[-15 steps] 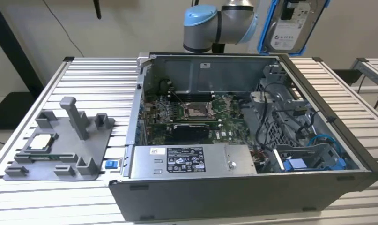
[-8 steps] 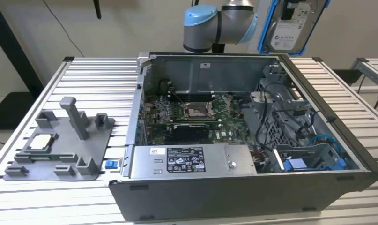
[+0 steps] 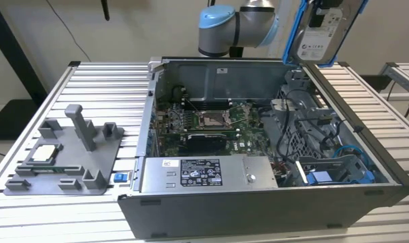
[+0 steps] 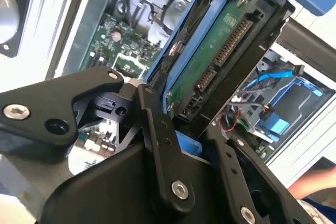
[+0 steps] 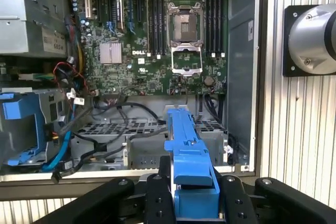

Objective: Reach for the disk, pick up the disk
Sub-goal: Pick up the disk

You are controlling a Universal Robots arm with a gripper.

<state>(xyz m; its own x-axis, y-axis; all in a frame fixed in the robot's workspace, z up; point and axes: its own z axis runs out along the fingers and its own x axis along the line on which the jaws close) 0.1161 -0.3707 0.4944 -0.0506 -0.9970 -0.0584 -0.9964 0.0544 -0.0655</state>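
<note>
Going across the exterior view from its left: a grey plastic fixture tray with upright posts (image 3: pixel 64 157) is sitting near that edge of the ribbed aluminium bench (image 3: pixel 103 91), and a small square silver chip (image 3: pixel 43 153) is resting in one of its pockets. Beside it the open grey metal computer case (image 3: pixel 258 202) is taking up the middle of the bench, with the green motherboard (image 3: pixel 204 121) lying flat inside and the boxy silver power supply with a white label (image 3: pixel 208 173) along the case's near wall. Over in the case's near corner on the exterior view's right, an empty blue plastic caddy (image 3: pixel 343 174) is sitting in the drive cage.

Now the good part. I'm holding the flat silver-grey hard drive with the white label and bright blue plastic frame (image 3: pixel 321 35) up in the air, above the far corner of the case on that same side, clear of everything. My black claw (image 5: pixel 194 203) is clamped on the blue frame from both sides in both wrist views; in the second wrist view the drive (image 4: pixel 220 61) is tilting upward with its green circuit board and connectors facing the camera.
</note>
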